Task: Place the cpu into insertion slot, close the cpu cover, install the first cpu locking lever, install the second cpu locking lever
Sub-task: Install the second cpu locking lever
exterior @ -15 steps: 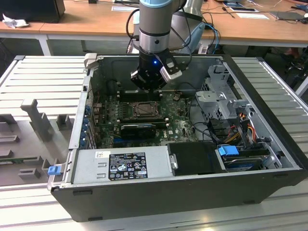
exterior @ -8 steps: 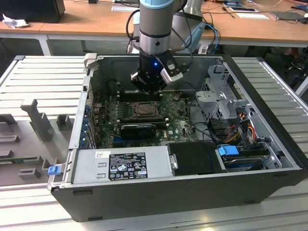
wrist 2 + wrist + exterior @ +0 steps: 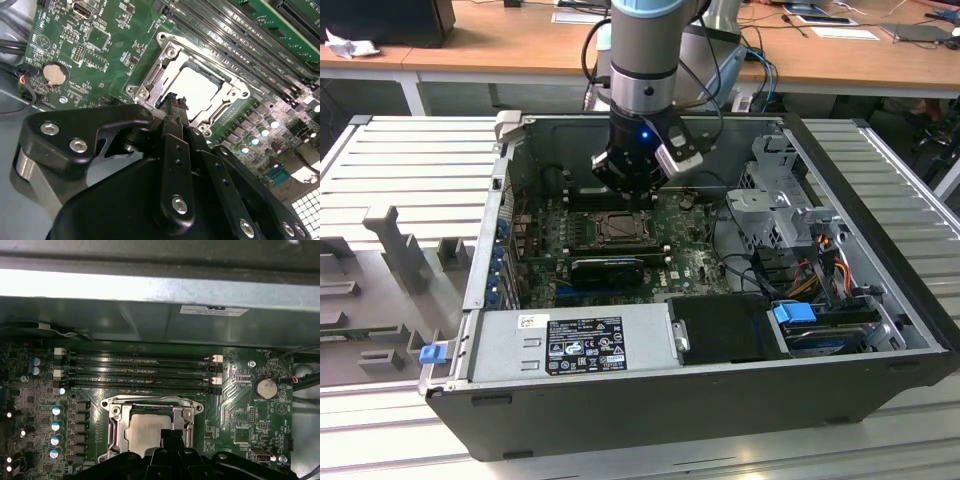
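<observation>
While seemingly closed, claw (image 3: pixel 173 101) above cpu (image 3: pixel 197 91)

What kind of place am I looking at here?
Probably a robotics lab or workshop: an open desktop computer case lies on a slatted metal table, the arm's gripper reaches over its motherboard, and cluttered wooden desks stand behind.

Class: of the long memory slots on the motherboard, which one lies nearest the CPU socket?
The memory slot directly bordering the silvery CPU cover in the first wrist view; the other slots lie parallel beyond it, toward the case wall.
</observation>
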